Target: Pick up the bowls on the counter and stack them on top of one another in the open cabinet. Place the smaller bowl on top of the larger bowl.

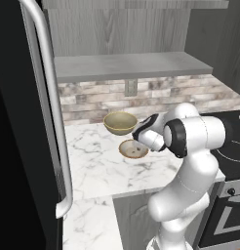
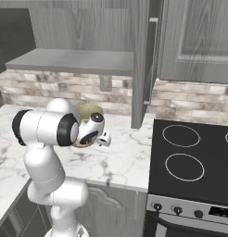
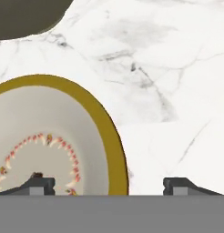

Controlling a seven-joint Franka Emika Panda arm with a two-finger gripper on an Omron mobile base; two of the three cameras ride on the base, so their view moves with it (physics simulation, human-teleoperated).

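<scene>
the gripper (image 3: 109, 185) hangs low over the white marble counter (image 1: 92, 161), jaws wide apart and straddling the golden rim of the smaller bowl (image 1: 133, 149). the larger bowl (image 1: 120, 122) sits just behind it, near the brick backsplash (image 1: 92, 100), below the open cabinet (image 1: 127, 65) shelf.

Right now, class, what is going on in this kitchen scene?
A white robot arm reaches over the marble counter, its open gripper lowered at the smaller bowl. In the hand view the fingertips straddle that bowl's golden rim, one over the pale inside, one over bare marble; nothing is gripped yet. The larger bowl sits just behind it on the counter, near the brick backsplash. The open cabinet shelf above holds no bowl so far.
</scene>
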